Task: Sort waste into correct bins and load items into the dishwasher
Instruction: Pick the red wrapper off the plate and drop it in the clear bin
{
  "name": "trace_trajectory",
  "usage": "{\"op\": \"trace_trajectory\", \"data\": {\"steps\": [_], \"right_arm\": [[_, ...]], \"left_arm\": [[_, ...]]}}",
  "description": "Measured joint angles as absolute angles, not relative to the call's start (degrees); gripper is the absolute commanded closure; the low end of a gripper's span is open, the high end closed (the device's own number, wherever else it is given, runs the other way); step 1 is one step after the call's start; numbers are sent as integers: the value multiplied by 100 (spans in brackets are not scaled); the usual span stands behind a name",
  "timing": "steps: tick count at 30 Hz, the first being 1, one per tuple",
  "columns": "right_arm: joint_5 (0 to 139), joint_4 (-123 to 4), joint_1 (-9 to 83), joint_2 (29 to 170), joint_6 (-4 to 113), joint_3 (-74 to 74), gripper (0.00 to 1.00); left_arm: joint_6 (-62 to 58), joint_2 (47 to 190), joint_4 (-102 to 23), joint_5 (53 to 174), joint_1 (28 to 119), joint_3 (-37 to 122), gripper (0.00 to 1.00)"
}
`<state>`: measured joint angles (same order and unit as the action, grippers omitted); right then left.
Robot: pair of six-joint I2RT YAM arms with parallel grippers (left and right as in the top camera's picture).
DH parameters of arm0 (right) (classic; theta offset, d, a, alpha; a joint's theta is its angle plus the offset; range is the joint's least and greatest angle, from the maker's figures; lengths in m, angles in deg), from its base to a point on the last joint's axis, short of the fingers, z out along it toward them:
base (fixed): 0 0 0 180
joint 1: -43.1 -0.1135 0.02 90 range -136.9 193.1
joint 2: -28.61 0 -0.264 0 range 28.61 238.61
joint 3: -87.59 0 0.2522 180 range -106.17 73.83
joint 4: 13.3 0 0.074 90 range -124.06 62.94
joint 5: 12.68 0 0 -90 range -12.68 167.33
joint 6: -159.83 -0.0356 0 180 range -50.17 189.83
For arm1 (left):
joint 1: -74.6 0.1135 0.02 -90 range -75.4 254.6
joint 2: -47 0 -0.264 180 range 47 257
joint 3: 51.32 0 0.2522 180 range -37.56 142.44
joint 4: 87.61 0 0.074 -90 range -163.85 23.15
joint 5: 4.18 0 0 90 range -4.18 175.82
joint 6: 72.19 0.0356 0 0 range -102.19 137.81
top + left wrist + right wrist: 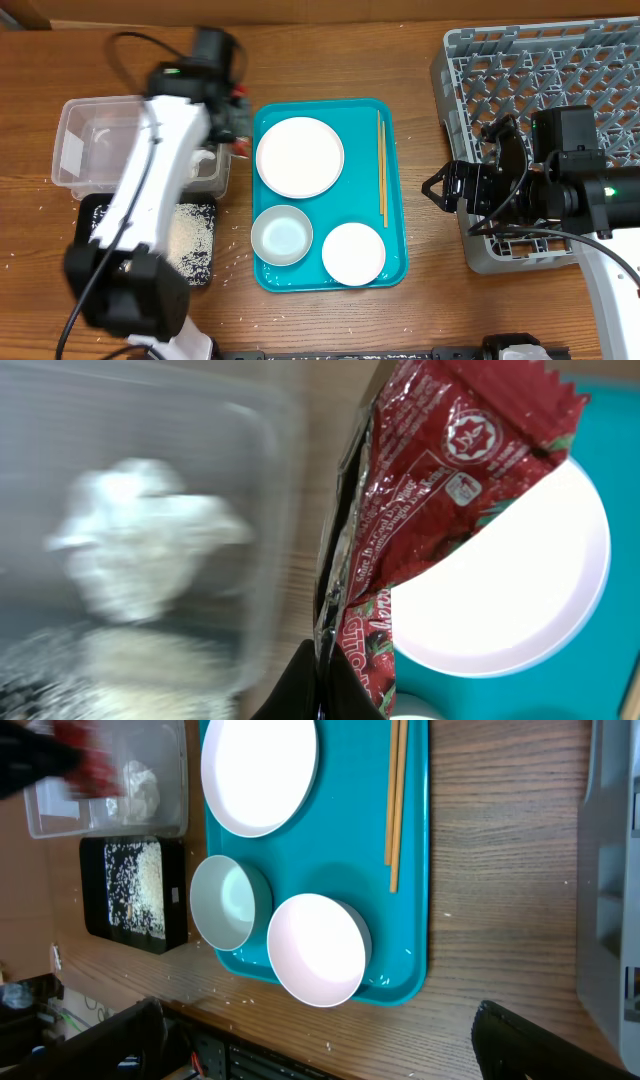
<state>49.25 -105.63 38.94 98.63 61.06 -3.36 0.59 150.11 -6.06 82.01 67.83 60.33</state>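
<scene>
1. Closest in the left wrist view is the red crinkled wrapper [430, 490]. The left tool [325, 685] is clamped on one end of it, and it is held up over the strip of counter [330, 320] between the clear tub [75, 120] and the teal serving tray [395, 200].
2. A crumpled white tissue wad [140, 540] lies inside the tub.
3. Just beside the tub sits the black tray [90, 215], with white rice grains [190, 235] spread in it.
4. The teal tray carries a large plate [299, 156], a bowl [281, 236], a smaller white dish [353, 252] and the wooden chopsticks [381, 165], which lie along its far side.
5. The right tool [440, 188] hovers with its fingers spread wide and nothing between them, above the counter between the teal tray and the grey dish rack [540, 60].
</scene>
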Motion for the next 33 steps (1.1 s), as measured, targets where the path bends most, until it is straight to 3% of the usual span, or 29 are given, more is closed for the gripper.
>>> {"op": "trace_trajectory", "data": {"steps": [4, 7, 9, 17, 25, 26, 33], "right_arm": [[4927, -10558, 3892, 9863, 6106, -336, 0], [4925, -10556, 3894, 9863, 6106, -336, 0], [4927, -10560, 3894, 9863, 6103, -336, 0], [4927, -10563, 3894, 9863, 6106, -336, 0], [5161, -10453, 3892, 9863, 6106, -336, 0], [5272, -10431, 3894, 9863, 6106, -336, 0], [5613, -10215, 3894, 9863, 6106, -336, 0]], "left_arm": [[-2, 14863, -650, 8102, 7568, 6020, 94], [31, 15116, -739, 8107, 7946, 5878, 38], [160, 15359, -744, 8141, 8020, 5792, 27], [326, 15261, -379, 8406, 7939, 5797, 31], [457, 13248, 329, 8474, 7174, 5913, 18], [470, 12948, 443, 8480, 7013, 5945, 0], [470, 11899, 1068, 8520, 6551, 5996, 0]]}}
